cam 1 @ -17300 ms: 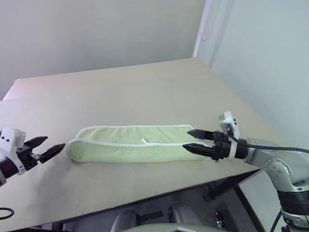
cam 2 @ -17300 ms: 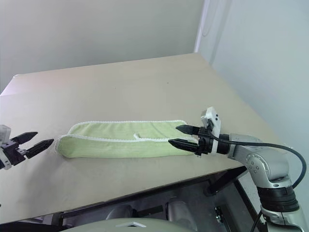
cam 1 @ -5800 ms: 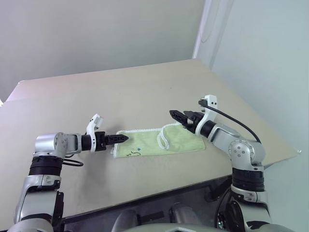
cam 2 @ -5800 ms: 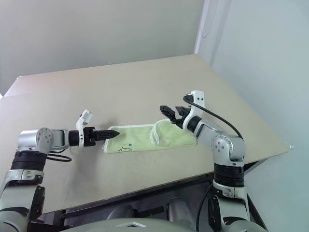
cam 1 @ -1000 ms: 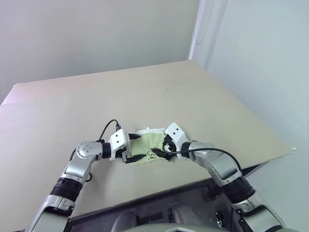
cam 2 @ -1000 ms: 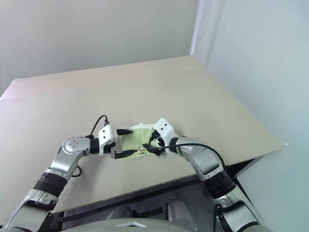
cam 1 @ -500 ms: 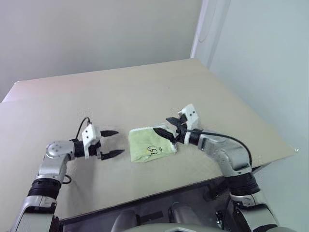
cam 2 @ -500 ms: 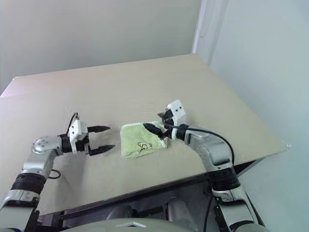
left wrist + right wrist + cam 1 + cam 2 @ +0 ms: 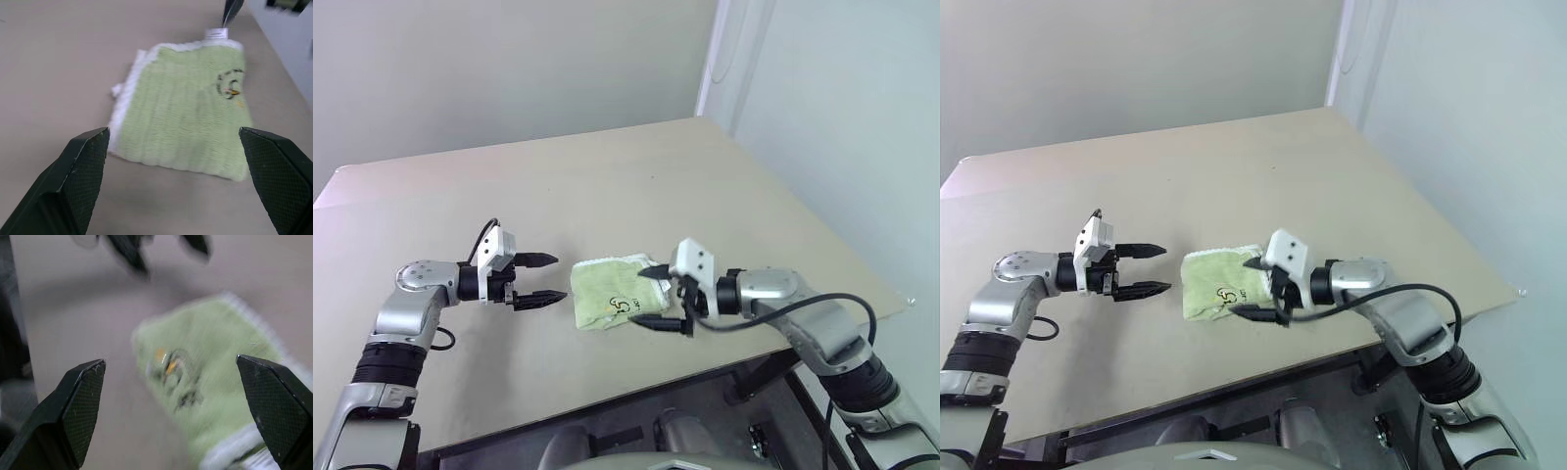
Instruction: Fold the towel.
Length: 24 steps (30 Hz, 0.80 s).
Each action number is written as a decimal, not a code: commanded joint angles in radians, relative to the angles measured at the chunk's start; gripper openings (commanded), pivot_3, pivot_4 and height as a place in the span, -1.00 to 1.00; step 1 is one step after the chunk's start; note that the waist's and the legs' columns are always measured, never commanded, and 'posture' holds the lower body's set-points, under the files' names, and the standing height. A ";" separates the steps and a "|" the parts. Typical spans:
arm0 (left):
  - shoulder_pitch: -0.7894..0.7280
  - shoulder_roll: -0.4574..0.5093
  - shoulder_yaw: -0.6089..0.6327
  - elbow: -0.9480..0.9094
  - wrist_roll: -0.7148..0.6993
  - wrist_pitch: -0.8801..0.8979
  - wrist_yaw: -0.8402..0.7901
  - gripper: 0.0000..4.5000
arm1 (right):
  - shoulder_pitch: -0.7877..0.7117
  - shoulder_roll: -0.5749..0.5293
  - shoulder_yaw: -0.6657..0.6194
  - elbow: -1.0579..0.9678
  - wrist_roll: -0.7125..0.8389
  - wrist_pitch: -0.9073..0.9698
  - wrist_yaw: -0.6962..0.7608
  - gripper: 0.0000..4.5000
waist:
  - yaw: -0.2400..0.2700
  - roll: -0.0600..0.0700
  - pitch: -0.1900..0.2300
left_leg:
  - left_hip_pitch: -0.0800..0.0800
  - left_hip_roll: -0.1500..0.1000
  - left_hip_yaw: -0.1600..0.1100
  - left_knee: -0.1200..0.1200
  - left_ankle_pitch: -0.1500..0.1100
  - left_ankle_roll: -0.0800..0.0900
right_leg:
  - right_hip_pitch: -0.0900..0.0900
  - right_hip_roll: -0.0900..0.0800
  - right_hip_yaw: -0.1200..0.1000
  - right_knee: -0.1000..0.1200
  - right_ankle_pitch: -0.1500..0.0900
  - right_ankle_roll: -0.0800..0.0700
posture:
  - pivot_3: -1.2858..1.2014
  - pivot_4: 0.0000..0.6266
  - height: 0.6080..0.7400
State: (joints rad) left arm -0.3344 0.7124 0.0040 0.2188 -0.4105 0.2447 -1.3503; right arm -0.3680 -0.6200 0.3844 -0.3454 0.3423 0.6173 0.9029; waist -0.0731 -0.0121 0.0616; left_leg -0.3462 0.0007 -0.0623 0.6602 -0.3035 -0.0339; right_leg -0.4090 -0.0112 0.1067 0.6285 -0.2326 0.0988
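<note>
Towel lies on the table as a small, thick folded packet, squiggle face up, between the two grippers and held by neither. The left gripper hovers just off the packet's plain folded side with its jaws spread wide and nothing between them; in the left wrist view the whole packet sits beyond the fingertips, framed by the gap. The right gripper is at the opposite side, jaws likewise as wide as they go and empty, its lower finger low beside the packet's near corner and its upper finger above the far one; whether either tip brushes the cloth I cannot tell.

The folding looks essentially done, so the risk now is undoing it. The right gripper's open fingers are close enough that a careless sweep could catch the edging or the top layer and drag it open. Thick terry folded this many times tends to spring back, and the near edge already looks a little uneven, so the layers may relax once nothing is pressing on them. The packet also sits towards the table's near edge, so a nudge could push it off.
</note>
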 commanded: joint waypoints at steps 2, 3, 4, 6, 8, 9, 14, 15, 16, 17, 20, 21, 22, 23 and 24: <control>0.040 0.039 0.041 -0.151 -0.052 0.076 0.015 0.98 | -0.055 0.009 0.104 0.099 -0.174 -0.164 0.018 1.00 | 0.001 -0.002 0.001 | 0.000 0.000 0.000 0.000 0.000 0.000 | 0.000 0.000 0.000 0.000 0.000 0.000 | 0.03 -1.00 1.00; 0.054 0.043 0.040 -0.167 -0.047 0.072 0.017 0.98 | -0.061 0.017 0.112 0.122 -0.197 -0.183 0.013 1.00 | 0.001 -0.002 0.001 | 0.000 0.000 0.000 0.000 0.000 0.000 | 0.000 0.000 0.000 0.000 0.000 0.000 | 0.03 -1.00 1.00; 0.067 0.047 0.039 -0.181 -0.043 0.068 0.020 0.98 | -0.065 0.024 0.118 0.141 -0.215 -0.199 0.011 1.00 | 0.002 -0.002 0.001 | 0.000 0.000 0.000 0.000 0.000 0.000 | 0.000 0.000 0.000 0.000 0.000 0.000 | 0.03 -1.00 1.00; 0.087 0.047 0.046 -0.215 -0.052 0.082 0.039 0.98 | -0.065 0.032 0.130 0.166 -0.251 -0.232 0.013 1.00 | 0.003 -0.002 0.002 | -0.001 0.000 0.000 0.000 0.000 0.000 | 0.000 0.000 0.000 0.000 0.000 0.000 | 0.03 -1.00 1.00; 0.099 0.045 0.057 -0.244 -0.063 0.096 0.060 0.98 | -0.062 0.044 0.138 0.195 -0.295 -0.267 -0.004 1.00 | 0.004 -0.003 0.002 | -0.003 0.000 0.000 0.000 0.000 0.000 | -0.002 0.000 0.000 0.000 0.000 0.000 | 0.03 -1.00 1.00; 0.104 0.045 0.059 -0.253 -0.065 0.099 0.067 0.98 | -0.061 0.050 0.139 0.208 -0.314 -0.283 -0.009 1.00 | 0.004 -0.003 0.002 | -0.004 0.000 0.000 0.001 0.000 0.000 | -0.003 0.000 0.000 0.000 0.000 0.000 | 0.03 -1.00 1.00; 0.113 0.049 0.059 -0.278 -0.069 0.106 0.089 0.98 | -0.051 0.068 0.140 0.237 -0.375 -0.341 -0.021 1.00 | 0.004 -0.003 0.002 | -0.005 0.000 0.000 0.001 0.000 0.000 | -0.004 0.000 0.000 0.000 0.000 0.000 | 0.03 -1.00 1.00; 0.109 0.047 0.058 -0.280 -0.067 0.104 0.098 0.98 | -0.048 0.070 0.144 0.242 -0.389 -0.351 -0.024 1.00 | 0.004 -0.003 0.002 | -0.005 0.000 0.000 0.001 0.000 0.000 | -0.004 0.000 0.000 0.000 0.000 0.000 | 0.03 -1.00 1.00; 0.104 0.045 0.057 -0.280 -0.063 0.101 0.106 0.98 | -0.046 0.071 0.149 0.248 -0.408 -0.369 -0.030 1.00 | 0.003 -0.003 0.002 | -0.005 0.000 0.000 0.001 0.000 0.000 | -0.004 0.000 0.000 0.000 0.000 0.000 | 0.03 -1.00 1.00; 0.101 0.044 0.056 -0.280 -0.061 0.099 0.111 0.98 | -0.044 0.072 0.151 0.252 -0.421 -0.382 -0.033 1.00 | 0.003 -0.003 0.002 | -0.005 0.000 0.000 0.001 0.000 0.000 | -0.004 0.000 0.000 0.000 0.000 0.000 | 0.03 -1.00 1.00; 0.079 0.039 0.043 -0.275 -0.054 0.101 0.129 0.98 | -0.049 0.080 0.155 0.287 -0.471 -0.412 -0.060 1.00 | 0.003 -0.003 0.002 | -0.005 0.000 0.000 0.001 0.000 0.000 | -0.004 0.000 0.000 0.000 0.000 0.000 | 0.03 -1.00 1.00; 0.070 0.037 0.039 -0.274 -0.054 0.106 0.134 0.98 | -0.051 0.081 0.156 0.303 -0.489 -0.424 -0.068 1.00 | 0.003 -0.003 0.002 | -0.004 0.000 0.000 0.001 0.000 0.000 | -0.003 0.000 0.000 0.000 0.000 0.000 | 0.03 -1.00 1.00; 0.063 0.036 0.035 -0.271 -0.054 0.110 0.137 0.98 | -0.053 0.083 0.157 0.317 -0.504 -0.424 -0.074 1.00 | 0.003 -0.003 0.002 | -0.004 0.000 0.000 0.001 0.000 0.000 | -0.003 0.000 0.000 0.000 0.000 0.000 | 0.03 -1.00 1.00; 0.057 0.036 0.031 -0.268 -0.053 0.111 0.138 0.98 | -0.053 0.085 0.155 0.327 -0.513 -0.426 -0.076 1.00 | 0.003 -0.003 0.002 | -0.003 0.000 0.000 0.002 0.000 0.000 | -0.002 0.000 0.000 0.000 0.000 0.000 | 0.03 -1.00 1.00; 0.053 0.036 0.027 -0.263 -0.051 0.110 0.138 0.98 | -0.052 0.087 0.154 0.334 -0.520 -0.434 -0.076 1.00 | 0.002 -0.003 0.002 | -0.001 0.000 0.000 0.002 0.000 0.000 | 0.000 0.000 0.000 0.000 0.000 0.000 | 0.03 -1.00 1.00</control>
State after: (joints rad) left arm -0.2627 0.7444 0.0241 -0.0230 -0.4605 0.3524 -1.2162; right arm -0.4077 -0.5309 0.5406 -0.0458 -0.1318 0.1865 0.8509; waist -0.0709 -0.0152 0.0633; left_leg -0.3453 0.0005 -0.0622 0.6618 -0.3034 -0.0340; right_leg -0.4075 -0.0114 0.1066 0.6288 -0.2324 0.0988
